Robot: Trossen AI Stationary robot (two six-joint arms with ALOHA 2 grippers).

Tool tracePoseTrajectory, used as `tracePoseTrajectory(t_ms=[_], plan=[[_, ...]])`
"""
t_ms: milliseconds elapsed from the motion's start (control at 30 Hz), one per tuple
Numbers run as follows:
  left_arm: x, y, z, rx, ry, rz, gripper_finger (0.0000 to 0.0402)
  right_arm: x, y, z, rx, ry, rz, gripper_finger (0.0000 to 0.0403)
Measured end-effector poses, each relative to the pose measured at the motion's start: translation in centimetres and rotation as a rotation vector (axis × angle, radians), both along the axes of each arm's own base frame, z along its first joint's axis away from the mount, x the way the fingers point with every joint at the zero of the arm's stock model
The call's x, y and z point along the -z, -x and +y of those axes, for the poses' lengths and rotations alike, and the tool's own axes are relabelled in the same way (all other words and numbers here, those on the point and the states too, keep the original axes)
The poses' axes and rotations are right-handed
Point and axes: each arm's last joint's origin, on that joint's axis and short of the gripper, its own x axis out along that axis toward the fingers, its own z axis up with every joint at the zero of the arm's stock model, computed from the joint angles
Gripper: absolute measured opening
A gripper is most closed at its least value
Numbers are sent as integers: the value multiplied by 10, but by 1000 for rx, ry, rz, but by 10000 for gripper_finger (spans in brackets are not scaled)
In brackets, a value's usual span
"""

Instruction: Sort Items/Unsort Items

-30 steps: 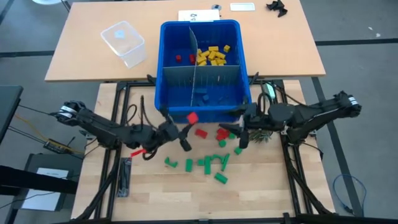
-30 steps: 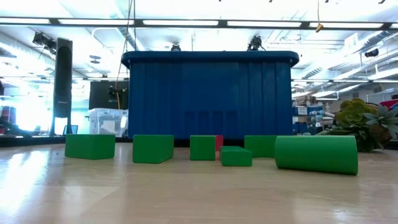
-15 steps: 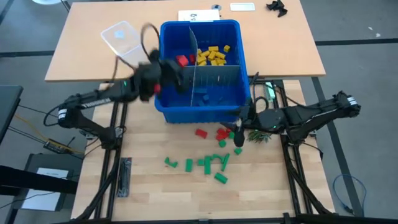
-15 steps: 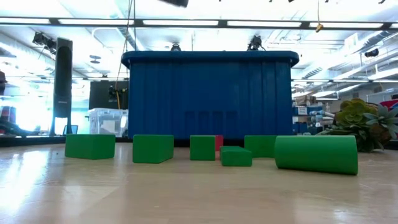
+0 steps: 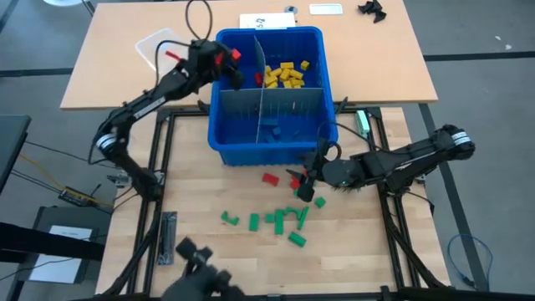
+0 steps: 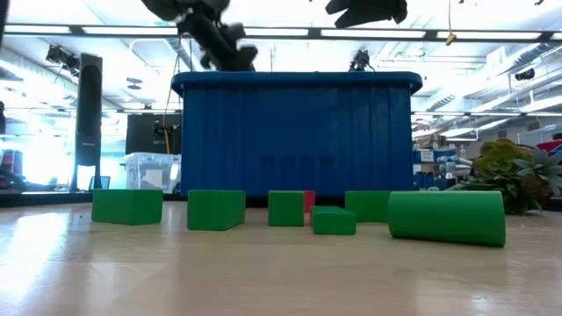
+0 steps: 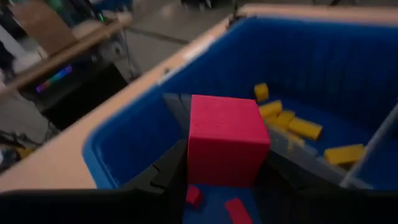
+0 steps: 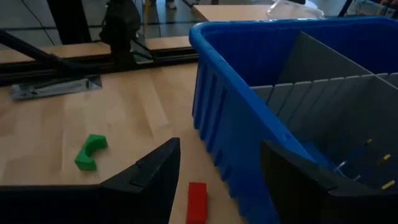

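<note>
My left gripper (image 5: 229, 60) is shut on a red block (image 7: 227, 140) and holds it over the far left compartment of the blue bin (image 5: 267, 155). Two red blocks (image 7: 194, 195) lie on that compartment's floor, and several yellow blocks (image 5: 284, 75) lie in the far right one. My right gripper (image 5: 306, 191) stands open just in front of the bin, high over the red blocks (image 5: 294, 179) on the table. Its fingers (image 8: 155, 180) have nothing between them. Another red block (image 8: 197, 200) and several green blocks (image 5: 280, 219) lie flat on the wooden table. My left gripper pinches the red block by two opposite sides (image 7: 196, 168) between its two fingers. The fingers come from the table's left and slant a little downward. The block is lifted clear and hangs above the bin's floor.
Grey divider sheets (image 5: 267, 104) split the bin into compartments. A clear plastic container (image 5: 159, 46) stands on the far table, left of the bin. A small plant (image 6: 514, 180) sits to the right of the bin. A dark shape (image 5: 201, 269) shows at the near edge.
My left gripper has swung with the red block from in front of the bin toward the far edge, and is now over the bin's far left compartment. My right gripper has sunk a little toward the red blocks on the table.
</note>
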Motion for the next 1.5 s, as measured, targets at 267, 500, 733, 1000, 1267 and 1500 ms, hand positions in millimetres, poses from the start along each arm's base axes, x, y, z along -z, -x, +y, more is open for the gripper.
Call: tracePoseTrajectory(t_ms=[267,500,733,1000,1267,1500], plan=[[20,-10,31,-32,39,43,182,3,-2,-1,12,-8,9,219],[-14,-4,4,12,-30,-5,232,4,-1,-2,11,-5,22,219],[-38,7,-35,58,-22,20,236,4,-1,1,-20,-27,23,219],[-66,5,-140,380,26,-16,223,6,4,21,-143,-42,51,219],[-35,14,-226,472,76,-10,217,11,9,32,-186,-50,98,219],[22,13,-275,576,140,-41,217,26,18,27,-161,-166,252,223]])
